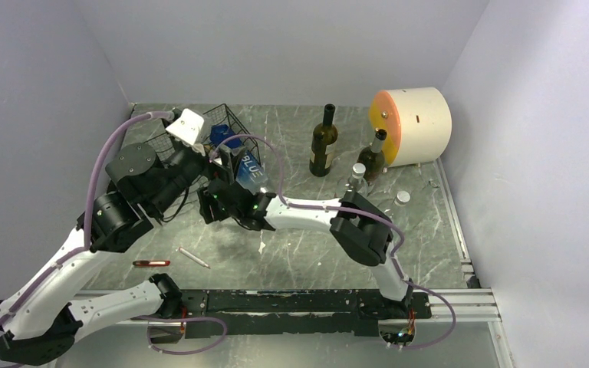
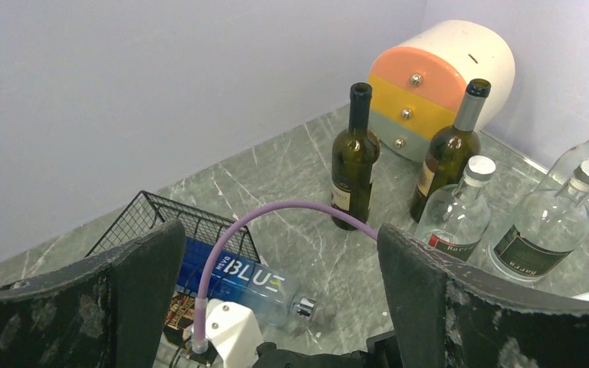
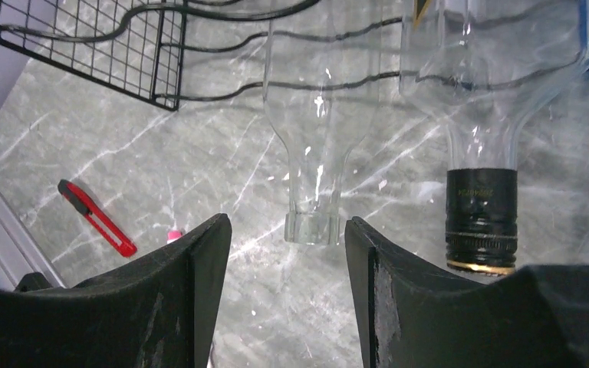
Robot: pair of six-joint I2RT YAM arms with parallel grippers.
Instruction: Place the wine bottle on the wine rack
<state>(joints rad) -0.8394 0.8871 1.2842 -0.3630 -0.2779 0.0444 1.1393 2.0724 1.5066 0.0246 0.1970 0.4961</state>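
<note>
Grey marble bench (image 1: 291, 253), lilac walls (image 1: 276, 46). Clear wine bottle (image 3: 314, 100) lies on wine rack (image 3: 146, 54) straight ahead of right claw (image 3: 285, 224), neck reaching its parted jaws, ungripped. Wavy rods likely stop rolling. Idle left claw (image 2: 280, 228) gapes, empty.

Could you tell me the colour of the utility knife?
Red utility knife, best seen from right wrist.

Left gripper (image 2: 280, 249) spread wide at 6 o'clock. We log the wine rack (image 2: 153, 218) at 9 o'clock, with a blue-labelled bottle (image 2: 238, 277) lying against it. An uncapped dark bottle (image 2: 353, 165) and a capped dark bottle (image 2: 446, 157) stand at 1 o'clock. Three clear bottles (image 2: 548, 226) stand at 3 o'clock. The drawer drum (image 2: 449, 73) sits on the worktop (image 2: 291, 172) behind them.
</note>
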